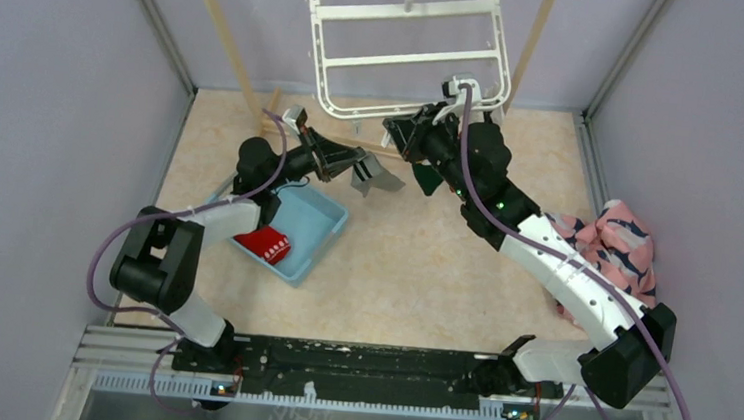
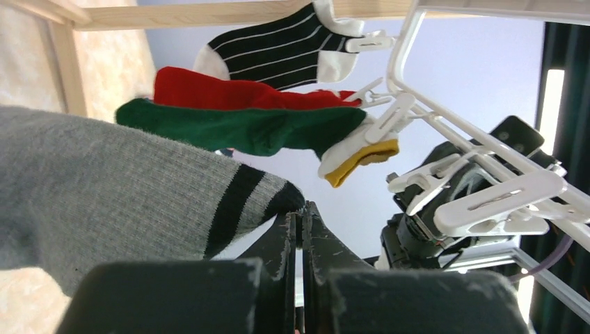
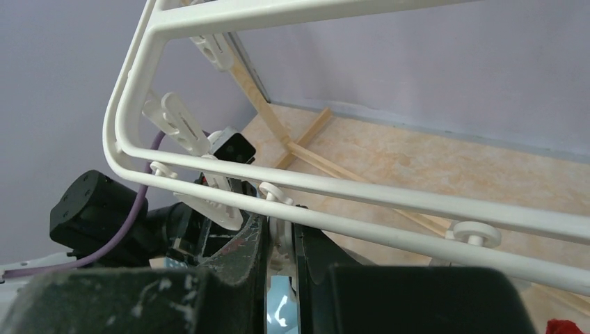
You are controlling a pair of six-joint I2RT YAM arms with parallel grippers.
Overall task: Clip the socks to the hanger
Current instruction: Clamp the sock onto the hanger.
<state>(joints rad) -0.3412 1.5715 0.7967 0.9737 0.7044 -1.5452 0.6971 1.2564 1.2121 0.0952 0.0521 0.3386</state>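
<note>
The white hanger (image 1: 411, 43) hangs at the back centre. My left gripper (image 1: 347, 160) is shut on a grey sock with black stripes (image 1: 377, 174), held up just in front of the hanger's lower edge. In the left wrist view the sock (image 2: 104, 188) meets the closed jaws (image 2: 300, 217) at its black tip. A black-white striped sock (image 2: 278, 49), a red sock (image 2: 229, 90) and a green sock (image 2: 250, 129) hang clipped on the hanger (image 2: 445, 115). My right gripper (image 1: 410, 133) is shut on a white clip (image 3: 282, 233) under the hanger's bar (image 3: 389, 209).
A blue tray (image 1: 321, 228) with a red sock (image 1: 267, 245) lies below the left arm. A pink shark-print cloth (image 1: 618, 241) lies at the right. Wooden rack poles (image 1: 223, 33) stand beside the hanger. A free white clip (image 2: 501, 202) dangles near the grey sock.
</note>
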